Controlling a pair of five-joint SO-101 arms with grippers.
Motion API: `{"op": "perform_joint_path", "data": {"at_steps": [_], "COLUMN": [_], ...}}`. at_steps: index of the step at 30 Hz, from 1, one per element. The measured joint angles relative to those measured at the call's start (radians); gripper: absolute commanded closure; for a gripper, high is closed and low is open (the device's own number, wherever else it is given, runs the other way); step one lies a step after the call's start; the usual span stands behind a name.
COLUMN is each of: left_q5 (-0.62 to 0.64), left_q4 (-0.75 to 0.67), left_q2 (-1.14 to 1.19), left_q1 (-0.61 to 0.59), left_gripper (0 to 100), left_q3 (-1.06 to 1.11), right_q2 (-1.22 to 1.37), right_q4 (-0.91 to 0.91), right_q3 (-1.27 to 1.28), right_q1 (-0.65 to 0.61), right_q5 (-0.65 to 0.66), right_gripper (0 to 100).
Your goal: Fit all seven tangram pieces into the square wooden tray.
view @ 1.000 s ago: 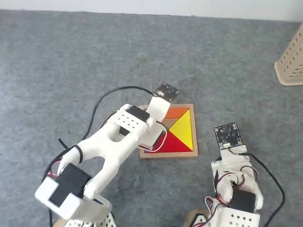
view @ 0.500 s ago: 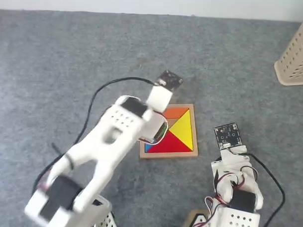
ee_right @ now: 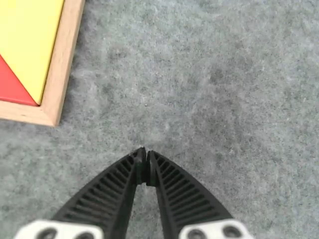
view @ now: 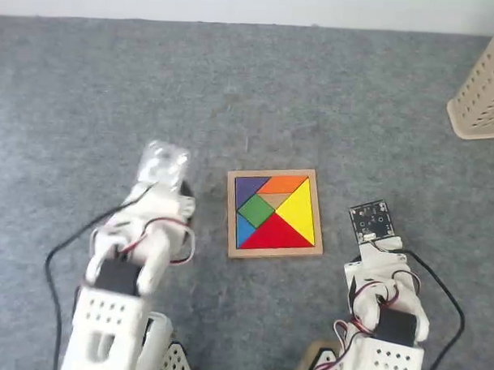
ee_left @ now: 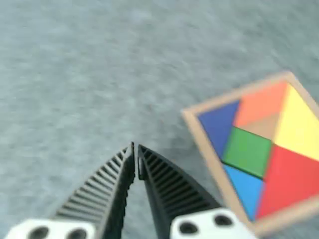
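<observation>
While the right gripper (ee_right: 144, 151) sits at the tray's four o'clock and the left gripper (ee_left: 135, 147) at nine, both closed and empty, the tray (view: 275, 252) holds all seven pieces (view: 278, 231). Park the arms without nudging it.

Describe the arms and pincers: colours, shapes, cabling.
Both the left arm and right arm are white plastic shells with black motor blocks, perforated base panels, a looping black cable each, and thin red-and-white wires at joints. The left pincer and right pincer are black, tapered and ribbed, on white mounts with round holes.
</observation>
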Motion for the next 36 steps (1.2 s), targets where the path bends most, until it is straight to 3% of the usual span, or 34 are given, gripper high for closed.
{"op": "perform_joint_path", "data": {"at_steps": [9, 15, 24, 36], "left_q5": [0.000, 0.000, 0.000, 0.000], "left_q4": [-0.003, 0.035, 0.351, 0.377], "left_q2": [-0.494, -0.505, -0.505, -0.505], "left_q1": [-0.164, -0.262, -0.267, -0.267], "left_gripper": [99, 99, 99, 99], "left_q3": [0.298, 0.316, 0.316, 0.316], "right_q2": [0.000, 0.000, 0.000, 0.000], "right_q4": [0.000, 0.064, 0.084, 0.084], "right_q3": [0.000, 0.000, 0.000, 0.000], "right_q1": [0.000, 0.000, 0.000, 0.000], "right_q5": [0.000, 0.000, 0.000, 0.000], "right_gripper": [99.1, 99.1, 99.1, 99.1]}}
